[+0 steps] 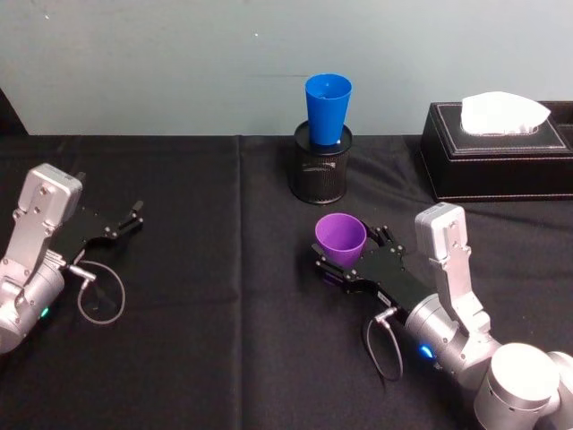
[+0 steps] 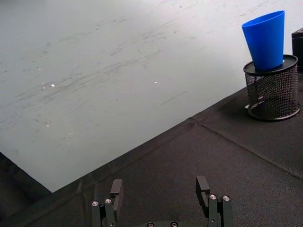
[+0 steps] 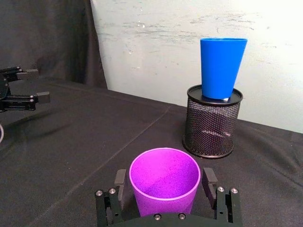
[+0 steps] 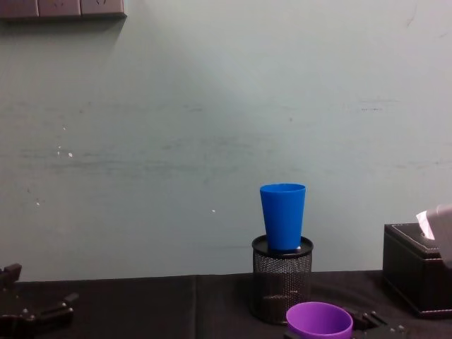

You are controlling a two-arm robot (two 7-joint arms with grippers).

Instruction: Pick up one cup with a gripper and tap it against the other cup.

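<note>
The purple cup [image 1: 340, 237] stands upright between the fingers of my right gripper [image 1: 351, 251], which is open around it a little right of the table's middle. In the right wrist view the purple cup [image 3: 164, 179] has one black finger [image 3: 120, 182] at each side. The blue cup [image 1: 328, 107] stands on the top of a black mesh pen pot [image 1: 322, 170] at the back, beyond the purple cup and apart from it. My left gripper [image 1: 134, 218] rests open over the cloth at the far left, holding nothing.
A black tissue box [image 1: 497, 152] with white tissue sits at the back right. A black cloth [image 1: 224, 340] covers the table, and a pale wall [image 4: 176, 141] rises close behind the pen pot. Thin cable loops [image 1: 98, 296] hang by each wrist.
</note>
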